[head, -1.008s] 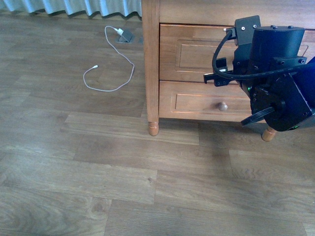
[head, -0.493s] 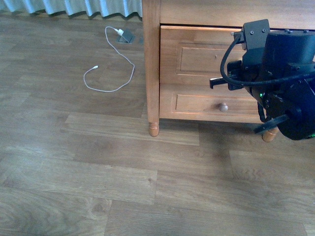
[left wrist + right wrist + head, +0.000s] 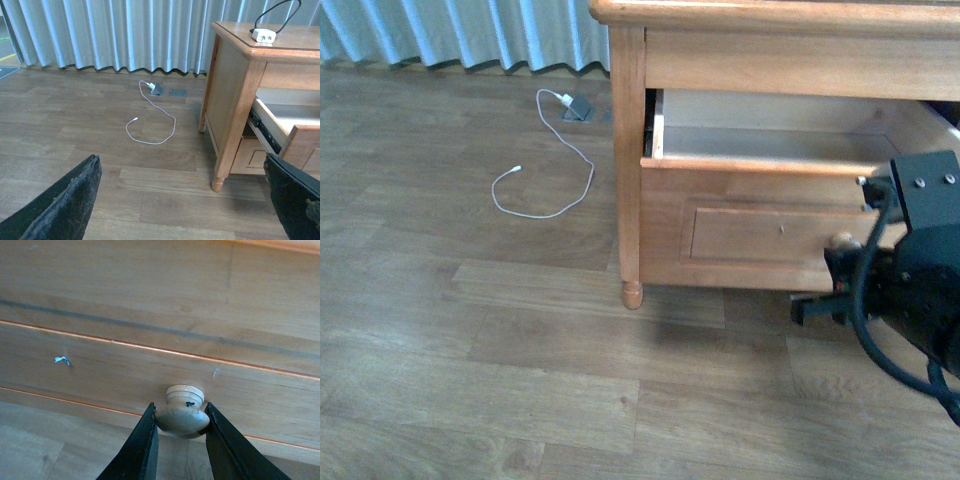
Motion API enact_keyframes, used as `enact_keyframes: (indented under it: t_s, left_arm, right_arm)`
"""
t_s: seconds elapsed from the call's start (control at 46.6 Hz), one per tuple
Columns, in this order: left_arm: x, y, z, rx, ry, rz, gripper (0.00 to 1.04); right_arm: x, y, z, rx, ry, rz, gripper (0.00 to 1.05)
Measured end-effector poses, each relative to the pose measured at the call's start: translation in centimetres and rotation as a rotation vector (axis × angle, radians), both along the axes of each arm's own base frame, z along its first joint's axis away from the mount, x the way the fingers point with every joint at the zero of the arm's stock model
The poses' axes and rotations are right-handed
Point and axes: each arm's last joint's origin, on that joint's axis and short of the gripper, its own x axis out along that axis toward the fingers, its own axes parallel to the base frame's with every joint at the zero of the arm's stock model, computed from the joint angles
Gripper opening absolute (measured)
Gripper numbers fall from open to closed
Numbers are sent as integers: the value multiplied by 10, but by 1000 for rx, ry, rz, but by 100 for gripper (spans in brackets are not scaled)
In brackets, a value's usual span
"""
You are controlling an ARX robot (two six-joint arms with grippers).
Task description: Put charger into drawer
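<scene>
The charger (image 3: 262, 35), a small white block with a black looping cable, lies on top of the wooden cabinet (image 3: 235, 95); it shows only in the left wrist view. The drawer (image 3: 760, 230) stands pulled out, its pale inside (image 3: 770, 143) bare. My right gripper (image 3: 180, 413) is shut on the drawer's round knob (image 3: 183, 416), one black finger on each side; in the front view the knob (image 3: 841, 241) sits just ahead of the black right arm (image 3: 910, 290). My left gripper (image 3: 180, 200) hangs open above the floor, left of the cabinet, holding nothing.
A thin white cable (image 3: 545, 165) loops on the wood floor left of the cabinet, running to a floor socket (image 3: 578, 108). Pale blue curtains (image 3: 470, 30) close the back. The cabinet's front leg (image 3: 632, 292) stands beside the open drawer.
The drawer has slid out from shut to wide open, with my right gripper on its knob moving toward me and downward in the view. The lower drawer is now hidden behind it.
</scene>
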Motion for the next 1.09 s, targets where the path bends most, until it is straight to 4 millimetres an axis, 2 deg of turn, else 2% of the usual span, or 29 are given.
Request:
enact_keyframes:
  t_s: [0.129,0.257,0.364,0.493,0.686,0.729,0.836,0.965,1.093]
  left_arm:
    - [0,0,0,0,0,0,99]
    - [0,0,0,0,0,0,99]
    - [0,0,0,0,0,0,99]
    - [0,0,0,0,1,0,99]
    - [0,0,0,0,0,0,99]
    - [0,0,0,0,-1,0,99]
    - [0,0,0,0,0,0,99]
    - [0,0,0,0,-1,0,99]
    - [0,0,0,0,-1,0,99]
  right_arm:
    - [-33,-6,0,11,29,25,22]
    - [-46,-7,-3,14,57,61,22]
    - [-54,-11,0,19,68,55,41]
    - [-77,-29,28,42,62,24,59]
    - [-93,-59,115,118,-96,-43,98]
    - [-101,-63,135,123,-138,-46,96]
    - [-120,-68,160,136,-194,-48,96]
    - [-141,-73,172,148,-228,-72,96]
    - [-158,-78,168,168,-228,-119,96]
